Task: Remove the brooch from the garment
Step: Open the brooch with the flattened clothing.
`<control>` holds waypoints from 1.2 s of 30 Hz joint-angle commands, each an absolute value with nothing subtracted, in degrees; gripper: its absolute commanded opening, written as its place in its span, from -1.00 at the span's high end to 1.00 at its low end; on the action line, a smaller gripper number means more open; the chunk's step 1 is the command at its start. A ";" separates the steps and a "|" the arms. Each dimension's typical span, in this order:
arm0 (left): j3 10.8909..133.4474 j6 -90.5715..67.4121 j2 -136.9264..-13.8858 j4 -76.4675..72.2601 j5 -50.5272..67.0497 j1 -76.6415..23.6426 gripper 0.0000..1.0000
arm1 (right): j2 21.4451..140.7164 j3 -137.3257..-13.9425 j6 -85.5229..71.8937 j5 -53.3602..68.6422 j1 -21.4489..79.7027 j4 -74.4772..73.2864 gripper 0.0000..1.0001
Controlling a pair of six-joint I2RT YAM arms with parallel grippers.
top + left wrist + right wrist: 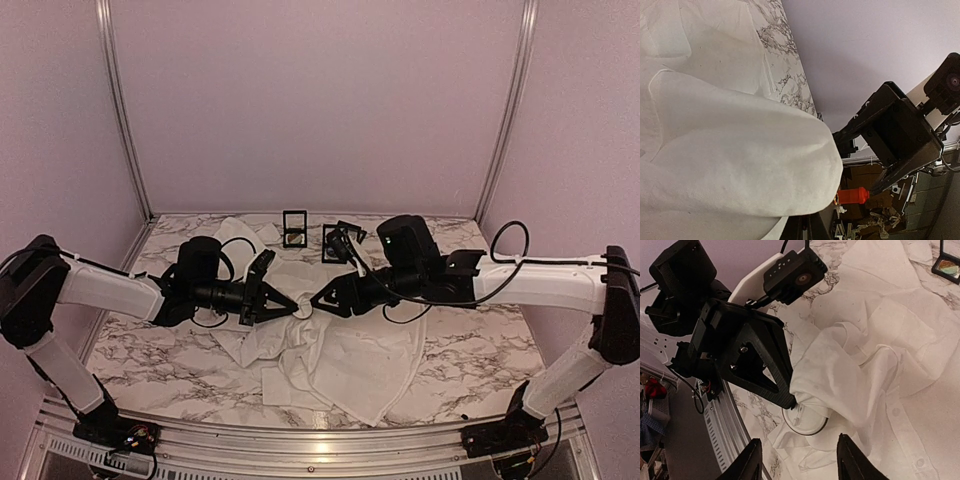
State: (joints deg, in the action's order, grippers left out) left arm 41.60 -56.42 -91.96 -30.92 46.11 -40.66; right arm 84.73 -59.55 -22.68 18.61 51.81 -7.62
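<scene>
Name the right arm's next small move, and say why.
Probably ease the open right gripper forward and close on the rim of the round brooch. The left gripper pinches the garment up beside it, and the brooch lies exposed just ahead of the right fingers, ungripped.

Dim violet-tinged light, soft shadows, bowed edges overhead, garment [730, 165] blurred close to the left wrist camera.

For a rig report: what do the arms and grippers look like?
The left arm and right arm have white link shells and black joints. The left gripper and right gripper are black, with triangular cut-out fingers. Black cables loop beside the right arm; a small green light shows at its wrist.
</scene>
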 commanded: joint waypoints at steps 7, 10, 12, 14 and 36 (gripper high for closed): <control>42.32 -55.75 -92.90 -33.33 47.15 -40.87 1.00 | 88.68 -55.69 -35.45 34.19 47.00 5.73 0.04; 42.48 -55.73 -92.80 -33.31 47.20 -40.87 1.00 | 90.48 -55.02 -38.37 36.58 46.93 9.07 0.04; 42.65 -55.62 -92.68 -33.24 47.13 -40.87 1.00 | 91.77 -55.03 -39.47 37.89 46.93 10.98 0.06; 42.77 -55.46 -92.64 -32.97 46.96 -40.87 1.00 | 92.77 -55.42 -39.78 38.62 46.92 12.00 0.06; 44.07 -50.97 -90.28 -26.32 44.73 -41.13 1.00 | 97.87 -55.49 -46.48 42.47 46.20 21.72 0.39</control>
